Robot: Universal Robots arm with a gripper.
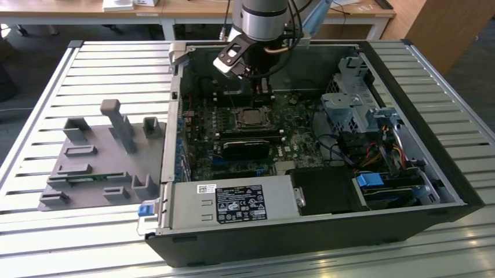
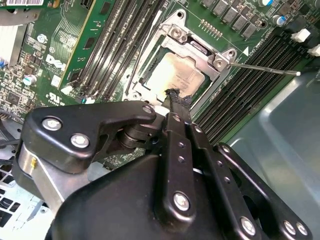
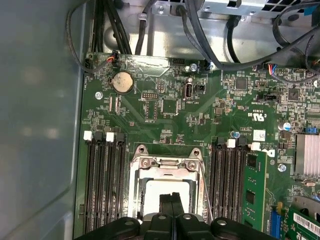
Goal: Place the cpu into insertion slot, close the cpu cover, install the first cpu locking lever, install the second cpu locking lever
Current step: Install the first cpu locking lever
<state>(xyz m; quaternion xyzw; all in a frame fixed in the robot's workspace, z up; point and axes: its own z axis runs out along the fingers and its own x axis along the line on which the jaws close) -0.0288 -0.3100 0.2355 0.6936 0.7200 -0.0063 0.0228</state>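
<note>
- Right now your hand (image 2: 176,98) has its fingers pressed together with nothing between them. That narrow tip, in my judgement, suits pushing thin metal rather than gripping.
- It hangs over the edge of the cpu (image 2: 175,75); you cannot tell whether it touches.
- Your cpu lies flat in the insertion slot (image 2: 134,82), with the cpu cover (image 2: 197,50) folded down around it.
- One thin locking lever (image 2: 260,67) juts out free, seemingly unlatched.
- In the exterior view, the slot sits at 12 o'clock of the grey power-supply box (image 1: 232,204).

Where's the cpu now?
The cpu sits in the middle of the motherboard, framed by the cpu cover, between two banks of memory slots, right by the gripper in both wrist views.
</note>
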